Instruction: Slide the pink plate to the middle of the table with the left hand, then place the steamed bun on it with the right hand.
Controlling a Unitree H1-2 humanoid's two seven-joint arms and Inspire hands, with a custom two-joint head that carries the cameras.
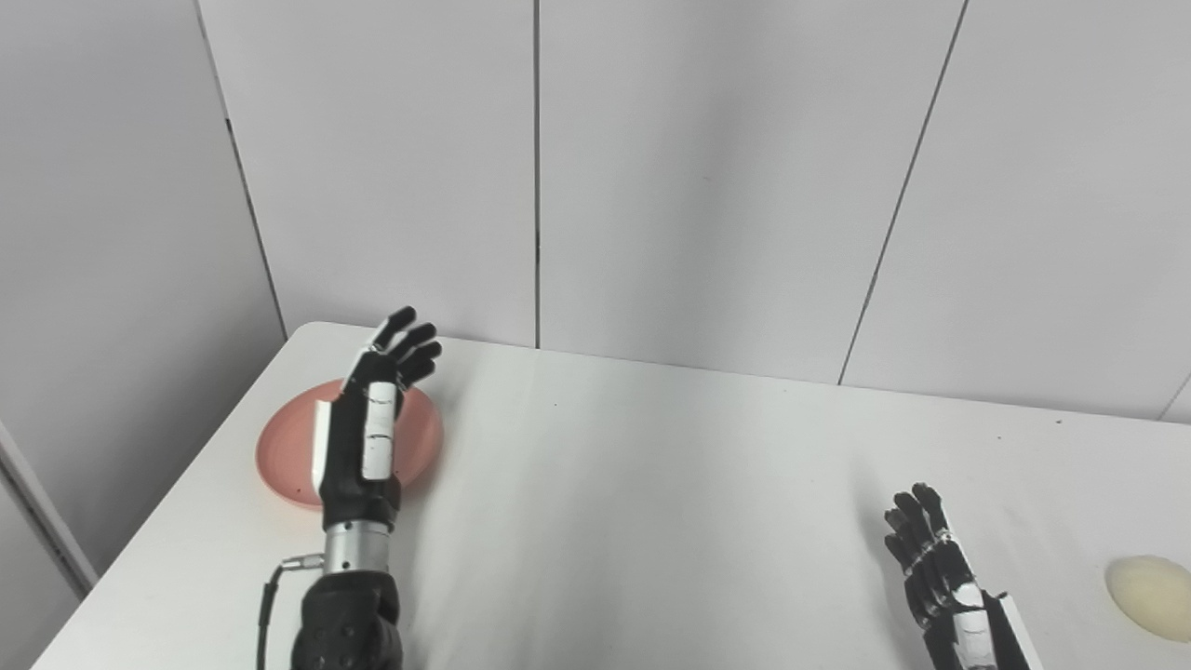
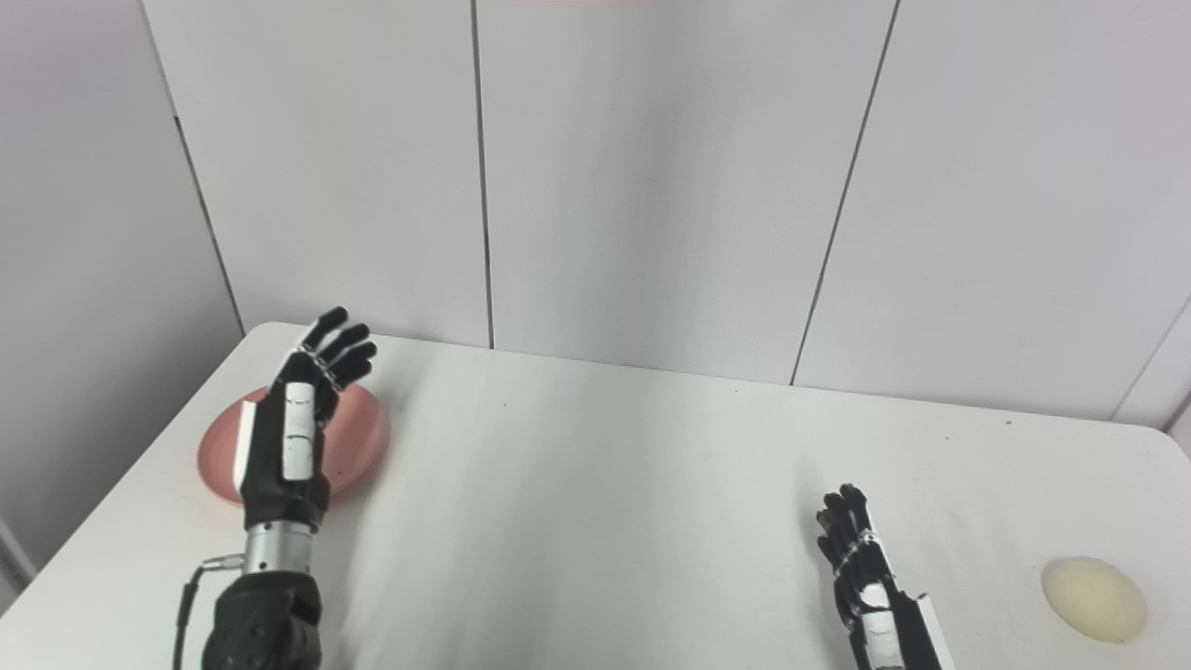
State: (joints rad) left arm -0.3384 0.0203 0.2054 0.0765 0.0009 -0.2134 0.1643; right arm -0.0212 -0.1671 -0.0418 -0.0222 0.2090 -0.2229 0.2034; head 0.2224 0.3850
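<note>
The pink plate (image 1: 288,451) lies on the far left part of the counter (image 1: 651,484), close to the left edge and near the back corner. The left hand (image 1: 368,419) is in front of the plate in both views and covers its middle; the fingers (image 1: 409,349) are spread wide and point up and away, past the far rim of the plate, and they hold nothing. I cannot tell if the hand touches the plate or only hangs above it. Nothing lies on the part of the plate that shows.

The steamed bun (image 2: 1093,598) sits on the near right part of the counter, close to the right edge, well apart from the plate. It is pale yellow and round. The right hand (image 2: 861,568) is just to the left of the bun, not touching it, low at the counter surface. Its fingers (image 2: 842,521) are a little curled but apart, and they hold nothing.

The counter is white and smooth, with some small dark specks. Behind it stands a wall (image 1: 707,167) of light grey panels with thin dark seams between them. A thin cable (image 1: 270,596) runs beside the left wrist.
</note>
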